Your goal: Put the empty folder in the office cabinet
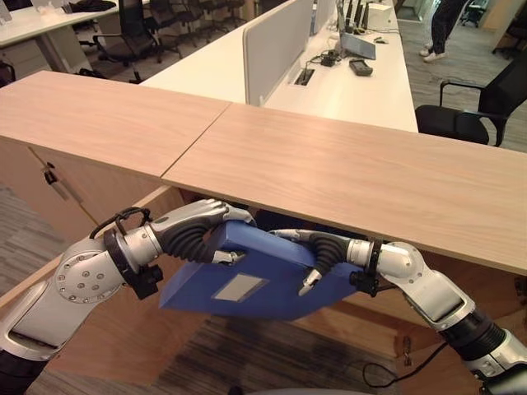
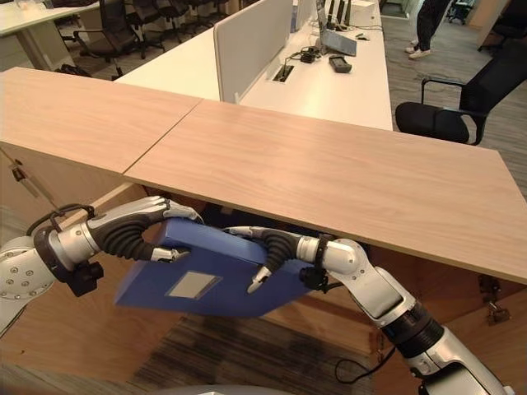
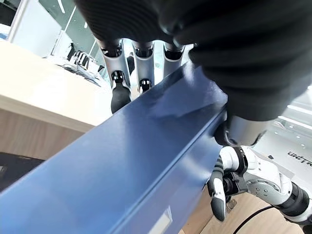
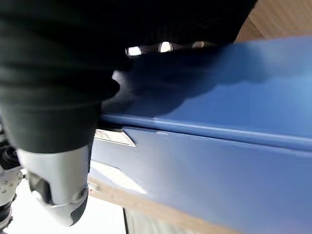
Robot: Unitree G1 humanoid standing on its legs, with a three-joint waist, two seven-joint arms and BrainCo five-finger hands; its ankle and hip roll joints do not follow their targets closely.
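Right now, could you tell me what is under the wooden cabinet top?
Under the cabinet top the left hand holds a blue folder, the right hand still open around its edge. The folder's far end and the cabinet's inside are hidden by the top.

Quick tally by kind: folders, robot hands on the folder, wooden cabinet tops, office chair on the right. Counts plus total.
Blue folder: 1
Hands gripping it: 1, left hand
Wooden cabinet tops: 2, left top and right top
Black chair: 1
Total: 5
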